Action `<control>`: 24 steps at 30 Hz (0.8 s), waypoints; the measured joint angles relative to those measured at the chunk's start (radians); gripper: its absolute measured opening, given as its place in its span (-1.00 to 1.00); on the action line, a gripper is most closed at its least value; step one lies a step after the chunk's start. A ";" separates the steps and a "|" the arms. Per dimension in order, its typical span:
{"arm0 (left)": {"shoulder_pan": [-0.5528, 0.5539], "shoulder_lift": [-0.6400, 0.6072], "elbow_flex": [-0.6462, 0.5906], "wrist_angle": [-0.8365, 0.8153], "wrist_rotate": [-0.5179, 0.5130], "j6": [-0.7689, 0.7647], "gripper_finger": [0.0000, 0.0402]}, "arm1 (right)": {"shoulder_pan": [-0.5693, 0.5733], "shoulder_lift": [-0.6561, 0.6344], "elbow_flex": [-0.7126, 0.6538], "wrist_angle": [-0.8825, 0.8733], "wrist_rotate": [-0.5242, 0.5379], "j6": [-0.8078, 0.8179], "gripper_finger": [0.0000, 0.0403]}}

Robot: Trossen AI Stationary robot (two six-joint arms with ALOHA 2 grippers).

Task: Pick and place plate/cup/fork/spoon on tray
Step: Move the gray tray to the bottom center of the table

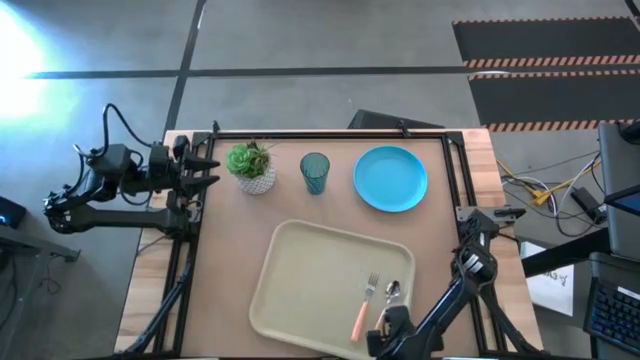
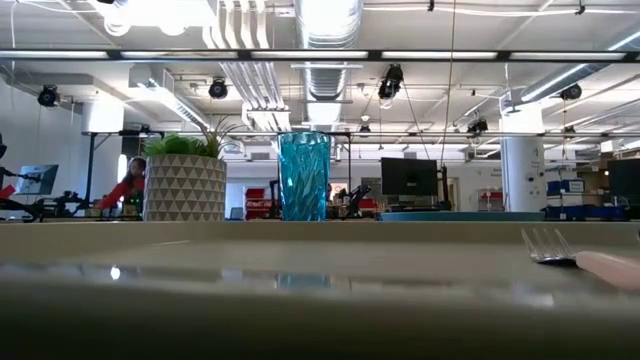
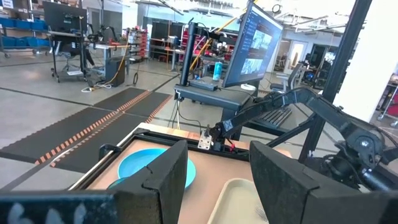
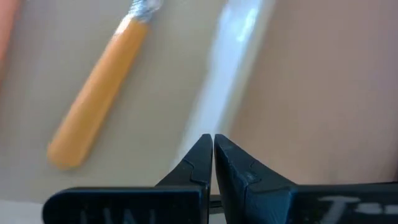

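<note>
Fork (image 1: pixel 364 305) and spoon (image 1: pixel 391 295) lie side by side in the tray (image 1: pixel 290 270), near its front right corner, handles toward the desk's front edge and metal heads pointing away toward the back. Right gripper (image 1: pixel 383 338) hangs just over the tray's right rim beside those handles, its fingers (image 4: pixel 202 158) clenched together on nothing; the right wrist view shows one orange handle lying on the tray floor close beside the closed tips. Beyond the tray, along the desk's back edge, the plate (image 1: pixel 391 179) sits toward the back right corner, with the cup (image 1: pixel 314 173) standing upright beside it and a potted plant (image 1: pixel 252 167) further along toward the back left. Left gripper (image 1: pixel 196 170) waits at the desk's back left edge, fingers parted and empty. Judging by position, the plate lies on the right arm's side, well back of its gripper, while the cup stands about midway between the two arms.
</note>
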 joint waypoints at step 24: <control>-0.002 0.197 -0.199 -0.091 -0.058 -0.026 -0.99 | -0.025 -0.256 0.001 -0.066 0.928 -0.229 -0.96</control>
